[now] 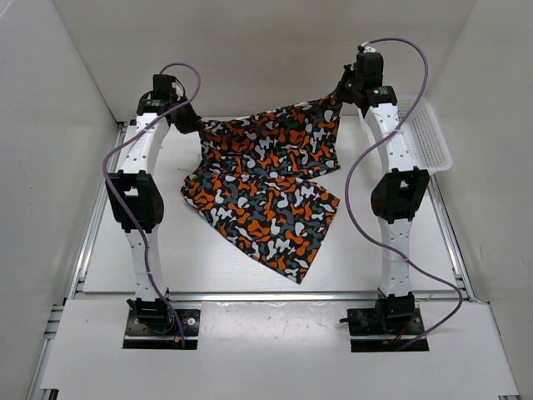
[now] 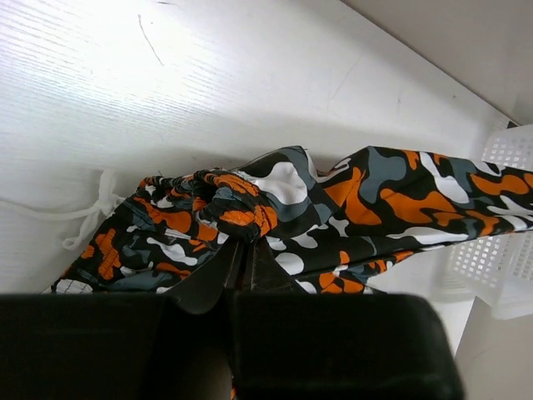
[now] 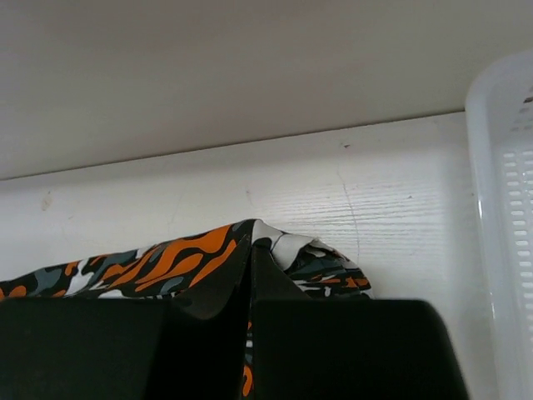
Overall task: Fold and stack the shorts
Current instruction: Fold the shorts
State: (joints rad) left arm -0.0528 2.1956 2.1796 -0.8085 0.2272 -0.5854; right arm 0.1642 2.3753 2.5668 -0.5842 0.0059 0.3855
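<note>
Shorts [image 1: 266, 192] in both end effectors' [image 1: 190, 123] [image 1: 340, 92] grip

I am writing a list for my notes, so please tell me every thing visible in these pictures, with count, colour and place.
table: one, white, under everything
shorts: one, orange, black, grey and white blotches, far edge lifted, rest lying on the table
drawstring: one, white, beside the shorts' bunched left corner
basket: one, white mesh, table's far right corner
left arm and right arm: two, white and black, bases at the near edge
cables: two, purple, one looping along each arm
left gripper: one, black, shut on the shorts' left corner
right gripper: one, black, shut on the shorts' right corner
</note>
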